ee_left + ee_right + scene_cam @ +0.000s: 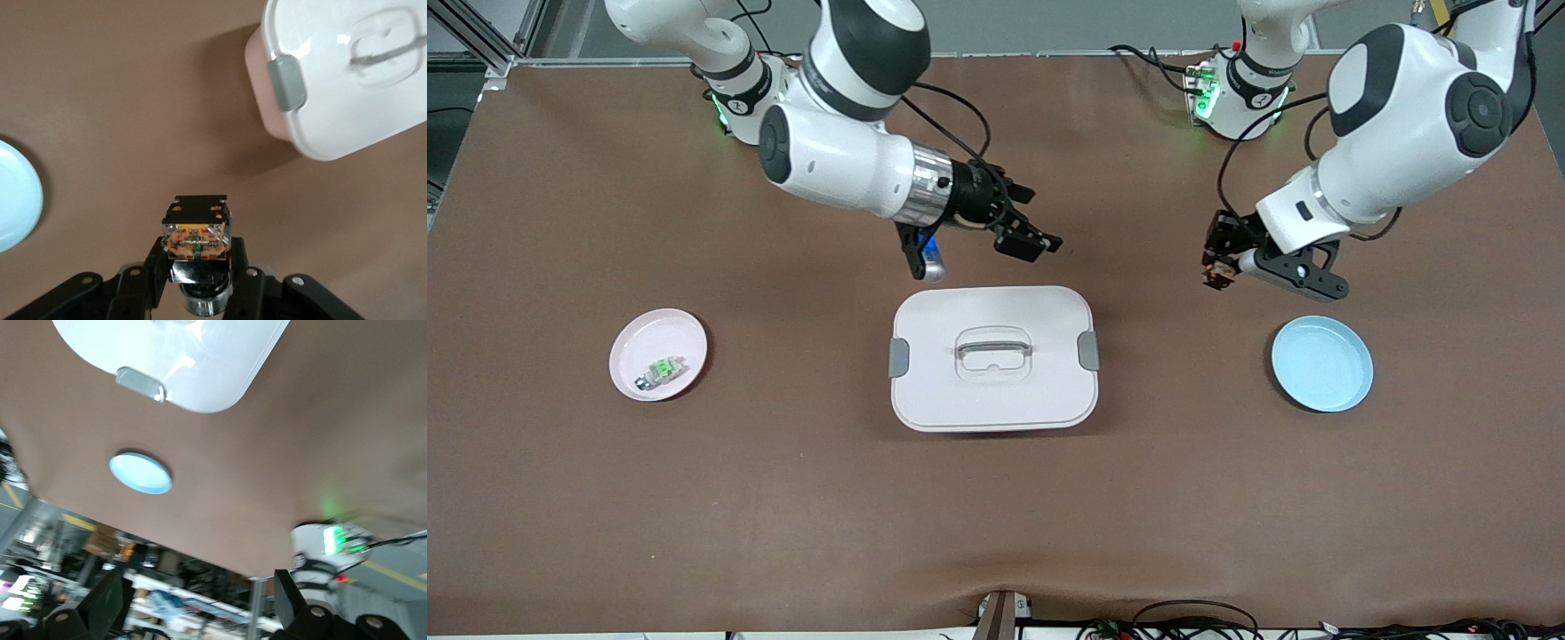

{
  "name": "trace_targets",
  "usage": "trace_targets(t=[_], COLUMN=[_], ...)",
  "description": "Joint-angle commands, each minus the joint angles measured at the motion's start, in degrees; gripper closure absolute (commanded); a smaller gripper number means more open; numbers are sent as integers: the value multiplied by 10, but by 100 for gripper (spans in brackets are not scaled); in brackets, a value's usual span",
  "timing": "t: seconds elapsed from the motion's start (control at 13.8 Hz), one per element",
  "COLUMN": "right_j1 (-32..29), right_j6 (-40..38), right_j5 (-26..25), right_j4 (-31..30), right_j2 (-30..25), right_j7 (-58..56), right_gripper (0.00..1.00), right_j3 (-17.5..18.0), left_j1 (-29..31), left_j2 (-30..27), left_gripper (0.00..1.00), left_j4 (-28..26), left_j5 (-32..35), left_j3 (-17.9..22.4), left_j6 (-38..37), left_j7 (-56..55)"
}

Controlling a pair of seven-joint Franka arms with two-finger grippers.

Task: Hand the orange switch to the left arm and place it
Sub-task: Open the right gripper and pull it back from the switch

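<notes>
High front camera; both wrist cameras see box [993, 357].

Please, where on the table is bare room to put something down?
The brown table is bare nearer the front camera than the white lidded box, pink plate and blue plate, and between box and each plate. Above the cloth near the box, the open right gripper and left gripper, shut on the orange switch, crowd.

Blue plate [17, 195] cut by frame edge
</notes>
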Motion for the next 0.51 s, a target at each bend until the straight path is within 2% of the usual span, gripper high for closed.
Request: trace_targets(t=[0.0, 0.07, 0.22, 0.44], right_j1=[-32, -32, -32, -32], right_j6=[-22, -20, -17, -17], right_j5=[-18, -28, -108, -166], right_j4=[-98, -130, -174, -200], right_j2=[-79, -101, -132, -154], right_j7=[-95, -132, -182, -197], right_gripper=[0, 0, 0, 0], right_j3=[6, 5, 5, 5], left_j1=[24, 24, 26, 29], left_j2=[28, 39, 65, 94], left_gripper=[100, 100, 100, 100], left_j4=[5, 6, 7, 8], left_j5=[58, 92, 158, 220], left_j3=[-6, -6, -5, -4], left_j6=[-10, -10, -9, -3], left_j7=[83, 109, 156, 209])
